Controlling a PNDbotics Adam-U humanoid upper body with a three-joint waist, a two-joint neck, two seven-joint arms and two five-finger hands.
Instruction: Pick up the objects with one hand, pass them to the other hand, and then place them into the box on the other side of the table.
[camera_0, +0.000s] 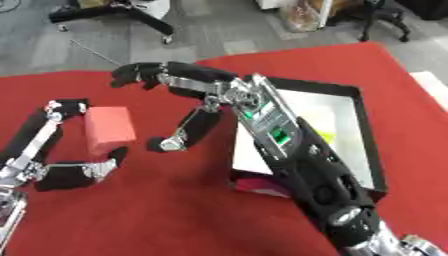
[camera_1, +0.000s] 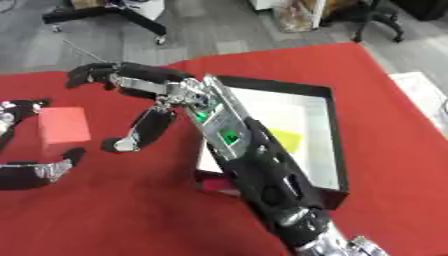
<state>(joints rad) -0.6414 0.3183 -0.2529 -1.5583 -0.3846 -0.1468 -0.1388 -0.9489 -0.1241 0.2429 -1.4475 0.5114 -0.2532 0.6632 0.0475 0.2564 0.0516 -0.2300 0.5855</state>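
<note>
A pink-red block (camera_0: 109, 128) sits between the fingers and thumb of my left hand (camera_0: 61, 167), which comes in from the lower left and is curled round it. My right hand (camera_0: 179, 82) reaches in from the lower right across the box. It hangs open just right of the block, fingers spread above and thumb (camera_0: 185, 131) below, not touching it. The black box (camera_0: 360, 125) with a white floor lies on the right of the red table and holds a yellow-green thing (camera_1: 284, 137).
A pink thing (camera_0: 258, 186) shows at the box's near left corner, under my right forearm. The red cloth (camera_0: 157, 210) covers the table. Grey floor, chair bases and a white sheet at the right edge lie beyond the table.
</note>
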